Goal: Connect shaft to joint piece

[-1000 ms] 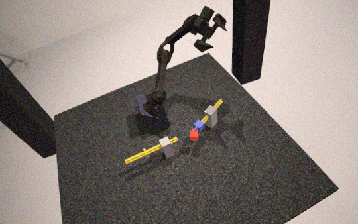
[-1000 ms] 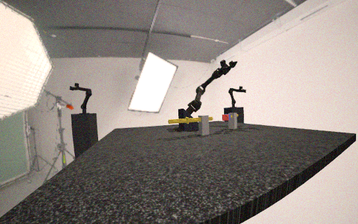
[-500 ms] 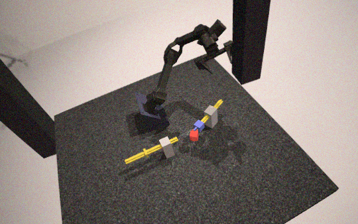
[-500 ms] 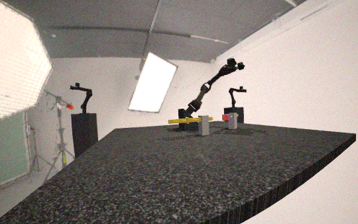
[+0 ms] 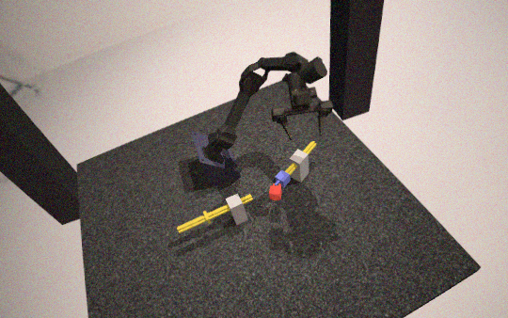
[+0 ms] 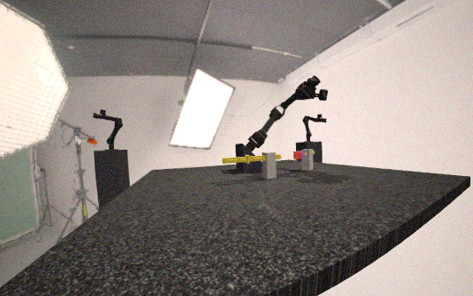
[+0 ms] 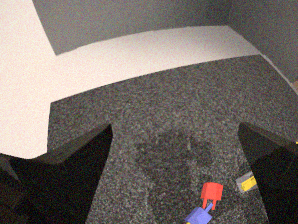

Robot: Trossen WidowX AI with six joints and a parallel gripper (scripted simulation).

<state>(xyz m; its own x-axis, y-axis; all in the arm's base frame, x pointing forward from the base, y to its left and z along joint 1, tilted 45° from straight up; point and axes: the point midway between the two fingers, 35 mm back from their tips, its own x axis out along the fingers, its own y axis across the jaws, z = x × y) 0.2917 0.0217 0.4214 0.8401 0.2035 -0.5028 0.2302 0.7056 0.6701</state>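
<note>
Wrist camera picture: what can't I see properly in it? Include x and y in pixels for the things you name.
- Sliding shaft (image 5: pixel 217 213) (image 6: pixel 236 160): mostly hidden behind a gripper finger in the wrist view.
- Blue piece (image 5: pixel 282 178) (image 7: pixel 199 216): cut off by the wrist view's bottom edge.
- Red piece's (image 5: pixel 276 192) (image 6: pixel 299 155) (image 7: pixel 212 191) opening: too blurred in the wrist view.

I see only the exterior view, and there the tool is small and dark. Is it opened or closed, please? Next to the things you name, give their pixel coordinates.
Observer: The tool (image 5: pixel 305 136) (image 6: pixel 324 95) (image 7: pixel 177 129) is open; the top view shows its two fingers well apart, nothing between them.
Operator: Thank you. How is the red joint piece connected? I cannot see its hinge side.
Observer: In the wrist view, two red prongs reach from the red joint piece (image 5: pixel 275 192) (image 6: pixel 298 155) (image 7: pixel 212 191) toward the blue piece (image 5: pixel 282 178) (image 6: pixel 303 153) (image 7: pixel 199 216).
Operator: And what is behind the blue piece?
Observer: From the top, a yellow shaft runs from it to the pale block (image 5: pixel 301 168) (image 6: pixel 307 160).
</note>
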